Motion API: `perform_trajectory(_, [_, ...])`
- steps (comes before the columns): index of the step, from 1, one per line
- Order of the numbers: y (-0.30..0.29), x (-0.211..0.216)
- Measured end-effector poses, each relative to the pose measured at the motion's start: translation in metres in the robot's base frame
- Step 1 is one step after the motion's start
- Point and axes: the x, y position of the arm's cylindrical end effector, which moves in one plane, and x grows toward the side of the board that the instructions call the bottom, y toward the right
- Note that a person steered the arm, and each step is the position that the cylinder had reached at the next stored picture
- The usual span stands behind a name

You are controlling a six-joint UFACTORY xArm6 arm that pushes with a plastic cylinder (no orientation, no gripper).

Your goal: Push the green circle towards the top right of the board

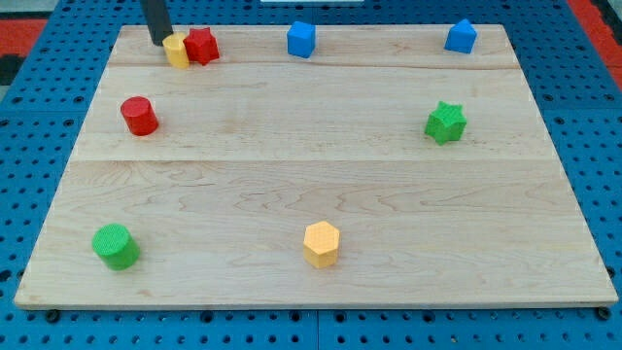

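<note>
Pale wooden board (321,194) on blue pegboard (39,107)

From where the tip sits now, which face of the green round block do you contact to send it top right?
There is no gripping here, only pushing. Contact the green cylinder block on its lower-left side, so the push runs toward the view's top right. Its round wall may slip off, so aim through the centre. My tip is far off, beside the small yellow block at the wooden board's top left.
</note>
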Motion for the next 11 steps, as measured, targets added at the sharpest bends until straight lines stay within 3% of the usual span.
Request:
perform_trajectory(3, [0.147, 0.106])
perform_trajectory(6, [0.121, 0.272])
perform_trajectory(7, [0.083, 0.337])
perform_trajectory(8, [0.045, 0.374])
perform_trajectory(10, [0.037, 0.309])
perform_trajectory(11, [0.067, 0.347])
